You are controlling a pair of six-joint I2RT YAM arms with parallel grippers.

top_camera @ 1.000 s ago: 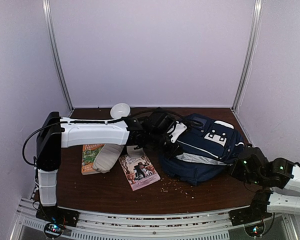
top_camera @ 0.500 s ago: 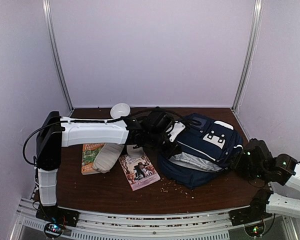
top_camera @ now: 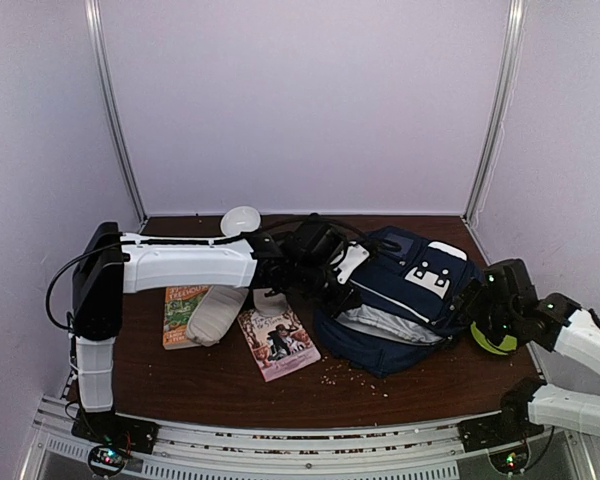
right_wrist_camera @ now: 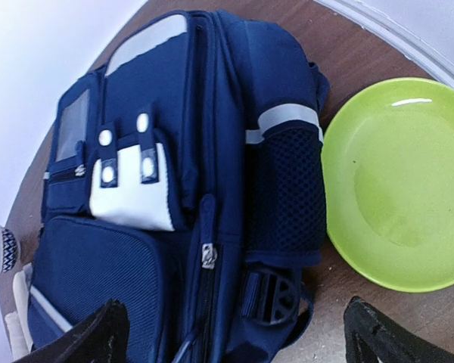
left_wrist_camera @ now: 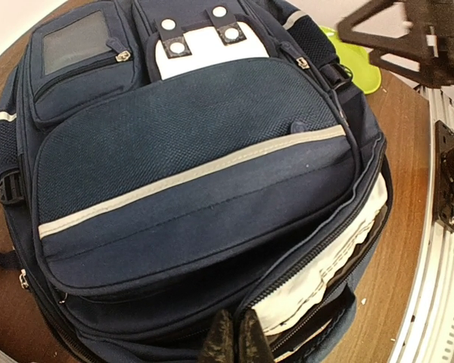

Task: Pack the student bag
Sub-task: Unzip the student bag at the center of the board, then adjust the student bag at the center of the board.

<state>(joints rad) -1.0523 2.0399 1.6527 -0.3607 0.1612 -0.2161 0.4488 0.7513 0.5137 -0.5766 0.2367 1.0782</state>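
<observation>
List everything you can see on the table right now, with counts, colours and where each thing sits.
student bag: one, navy with white stripes, centre-right, main zip open
plate: one, lime green, right of bag
bowl: one, white, at the back
green book: one, left side
pinkish book: one, left of bag
pouch: one, pale grey, between the books
crumbs: scattered, pale, before the bag
left gripper: shut on bag's opening edge
right gripper: open, beside plate

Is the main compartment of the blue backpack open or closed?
Open: the backpack's zipper is parted and light lining shows in the gap, just above the left pincer.
</observation>
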